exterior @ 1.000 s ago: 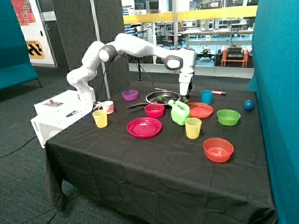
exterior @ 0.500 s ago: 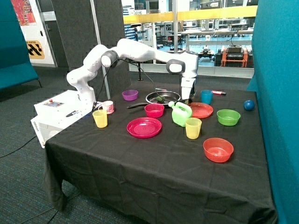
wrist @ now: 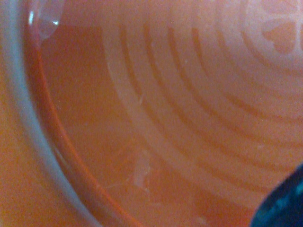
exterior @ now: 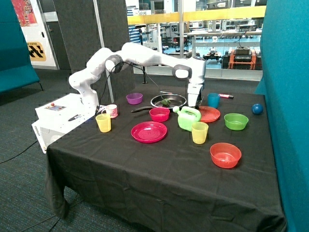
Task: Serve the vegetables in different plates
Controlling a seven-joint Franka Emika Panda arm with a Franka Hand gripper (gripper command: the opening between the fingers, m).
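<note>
Gripper [exterior: 195, 103] low over far edge of orange-red plate [exterior: 209, 114], behind green jug [exterior: 188, 118]; finger state cannot tell. Vegetable [exterior: 165, 102] in frying pan [exterior: 168, 101]. Magenta plate [exterior: 149, 132] bare.

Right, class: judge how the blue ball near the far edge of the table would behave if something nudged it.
The blue ball looks round and smooth, so it would probably roll freely. It sits near the edge of the black tablecloth with nothing beside it, so it may roll off. The hand is low at the orange plate, away from it.

The green jug [exterior: 188, 119] hides the fingers over the orange-red plate [exterior: 211, 114].
</note>
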